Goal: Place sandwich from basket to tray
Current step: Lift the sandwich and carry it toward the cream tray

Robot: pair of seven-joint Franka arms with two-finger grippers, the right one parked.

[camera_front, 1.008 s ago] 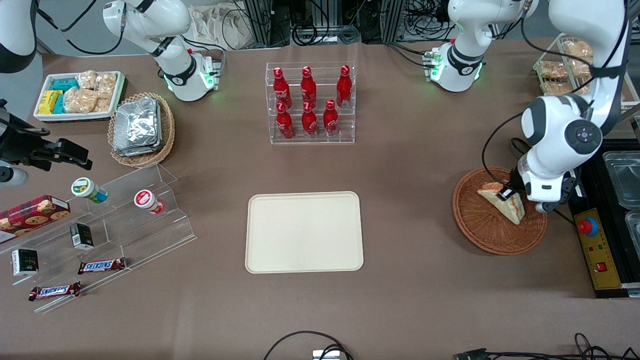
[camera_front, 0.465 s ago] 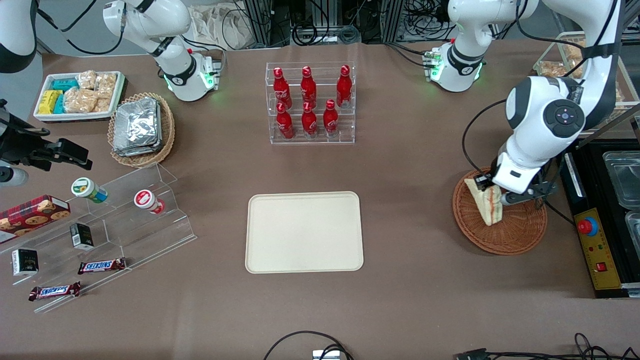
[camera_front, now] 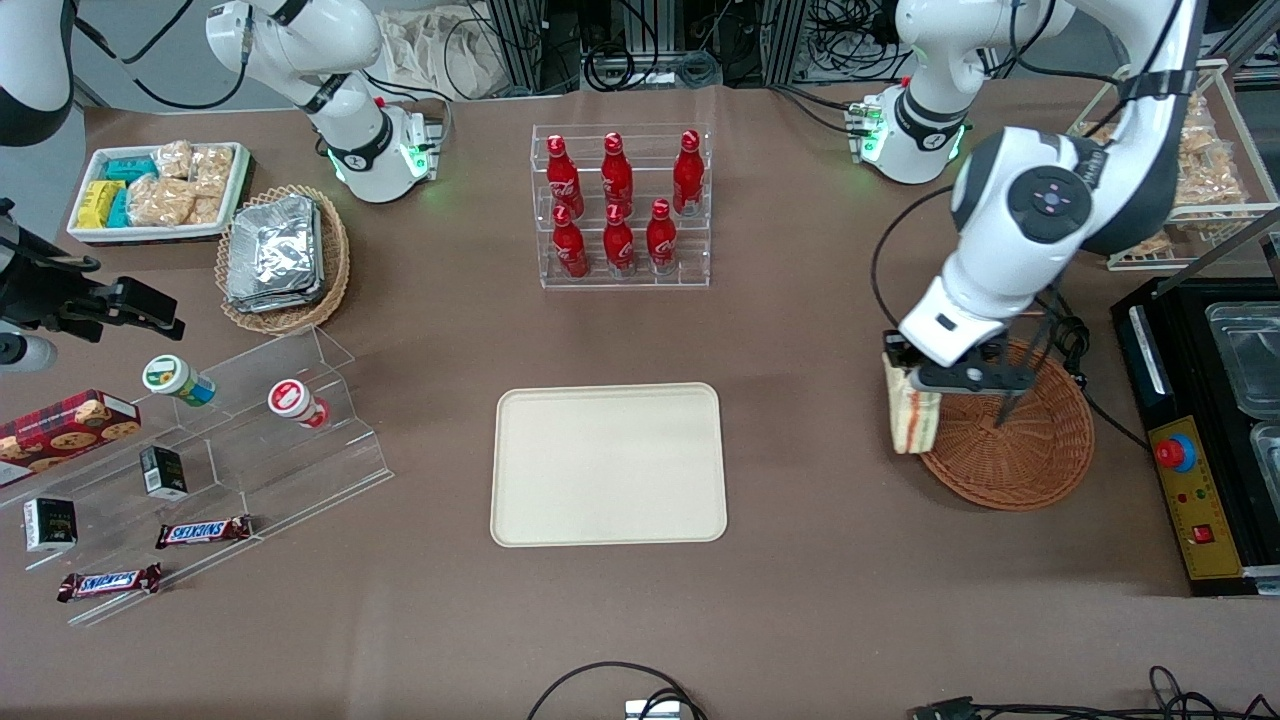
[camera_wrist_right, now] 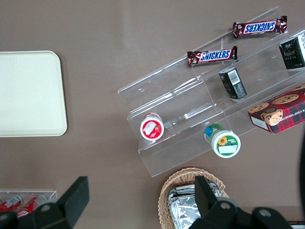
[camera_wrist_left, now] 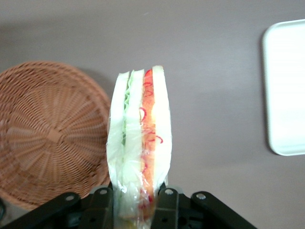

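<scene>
My left gripper (camera_front: pixel 912 378) is shut on the sandwich (camera_front: pixel 912 418), a plastic-wrapped wedge of white bread with green and red-orange filling, and holds it in the air above the basket's rim on the tray's side. In the left wrist view the sandwich (camera_wrist_left: pixel 139 143) hangs between my fingers (camera_wrist_left: pixel 166 205) with its filling edge showing. The reddish-brown wicker basket (camera_front: pixel 1030 450) holds nothing; it also shows in the left wrist view (camera_wrist_left: pixel 47 138). The cream tray (camera_front: pixel 608 464) lies bare at the table's middle, toward the parked arm from the basket, and its edge shows in the left wrist view (camera_wrist_left: pixel 286 86).
A clear rack of red bottles (camera_front: pixel 620 205) stands farther from the camera than the tray. A black unit with a red button (camera_front: pixel 1190 480) lies beside the basket at the working arm's end. A tan basket of foil packets (camera_front: pixel 283 258) and a clear snack stand (camera_front: pixel 200 470) lie toward the parked arm's end.
My gripper has lifted the sandwich out of the basket and carried it toward the tray. The sandwich has turned from lying flat to hanging on edge over the basket's rim.
</scene>
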